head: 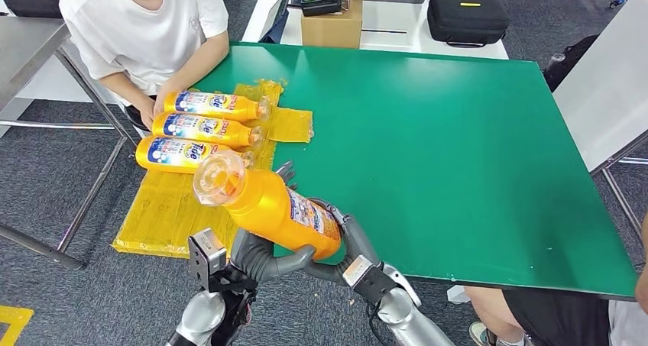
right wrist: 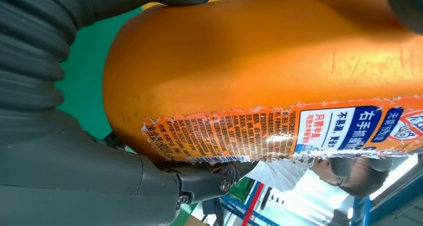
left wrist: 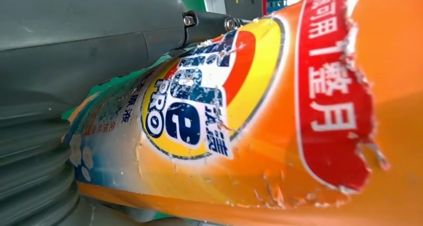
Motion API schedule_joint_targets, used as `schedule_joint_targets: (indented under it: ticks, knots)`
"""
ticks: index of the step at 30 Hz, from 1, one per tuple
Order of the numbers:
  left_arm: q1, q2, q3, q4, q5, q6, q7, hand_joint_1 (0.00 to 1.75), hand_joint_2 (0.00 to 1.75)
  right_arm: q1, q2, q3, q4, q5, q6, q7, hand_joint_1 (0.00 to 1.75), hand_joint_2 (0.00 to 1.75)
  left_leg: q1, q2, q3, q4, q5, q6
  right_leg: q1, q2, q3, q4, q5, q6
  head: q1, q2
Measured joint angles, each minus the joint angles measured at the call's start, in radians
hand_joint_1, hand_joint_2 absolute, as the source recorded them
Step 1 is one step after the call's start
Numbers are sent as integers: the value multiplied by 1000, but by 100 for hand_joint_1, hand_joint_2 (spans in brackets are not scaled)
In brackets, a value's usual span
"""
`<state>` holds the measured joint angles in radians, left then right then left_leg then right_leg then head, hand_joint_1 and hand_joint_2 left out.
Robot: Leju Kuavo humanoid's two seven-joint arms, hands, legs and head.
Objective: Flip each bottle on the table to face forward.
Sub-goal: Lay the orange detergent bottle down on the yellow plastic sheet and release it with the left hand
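The green tabletop carries three orange labelled bottles on yellow plastic sheeting at its left edge. Over the near-left corner, a fourth orange plastic bottle is gripped between the left hand and right hand, cap tilted up.

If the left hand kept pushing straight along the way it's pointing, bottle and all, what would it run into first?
Likely nothing on the table: the left hand points up-table and above level, and the held bottle's cap points off to the left of that way. The held bottle would pass above the lying ones.
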<state>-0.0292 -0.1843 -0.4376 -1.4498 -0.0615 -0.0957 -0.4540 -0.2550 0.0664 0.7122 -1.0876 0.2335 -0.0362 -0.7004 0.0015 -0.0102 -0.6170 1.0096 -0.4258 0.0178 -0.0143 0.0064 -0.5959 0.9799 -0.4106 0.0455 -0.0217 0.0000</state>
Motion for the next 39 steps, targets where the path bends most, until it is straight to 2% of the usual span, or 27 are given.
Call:
schedule_joint_targets:
  ticks: [12,18,21,23,25,26,27,30,33,39]
  knots:
    - [-6,0,-3,9,-2,2,-2,0,175,-3,0,7,3,0,0,0,175,175,0,0,0,0,0,0,0,0,0,0,0,0,0,0]
    - [-8,-1,-12,10,-109,82,-16,0,175,-8,2,7,10,2,12,0,175,175,0,0,0,0,0,0,0,0,0,0,0,0,0,0]
    - [-11,-1,-16,10,-76,50,-25,0,175,-13,8,7,17,6,20,0,175,175,0,0,0,0,0,0,0,0,0,0,0,0,0,0]
    - [-12,-1,-16,11,-3,-9,-22,87,175,-14,10,8,21,7,24,-1,175,175,0,0,0,0,0,0,0,0,0,0,0,0,0,0]
    - [-12,-1,-9,14,98,-83,-15,175,175,-15,11,9,25,6,26,-2,87,175,0,0,0,0,0,0,0,0,0,0,0,0,0,0]
    - [-12,-1,-2,16,154,-122,-10,175,175,-15,12,11,27,5,28,-2,44,175,0,0,0,0,0,0,0,0,0,0,0,0,0,0]
    - [-11,0,5,18,210,-161,-6,175,175,-15,12,14,29,4,29,-2,0,131,0,0,0,0,0,0,0,0,0,0,0,0,0,0]
    - [-2,1,20,17,343,-263,0,175,175,-14,23,26,38,1,24,-2,0,0,0,0,0,0,0,0,0,0,0,0,0,0,0,0]
    - [12,3,29,10,394,-310,0,175,175,-12,36,30,51,1,5,-2,0,0,0,0,0,0,0,0,0,0,-1,0,0,0,0,0]
    - [25,6,41,-4,411,-324,-2,175,175,7,44,32,61,12,-38,-2,0,0,0,0,0,0,0,0,0,0,-1,0,0,0,0,0]
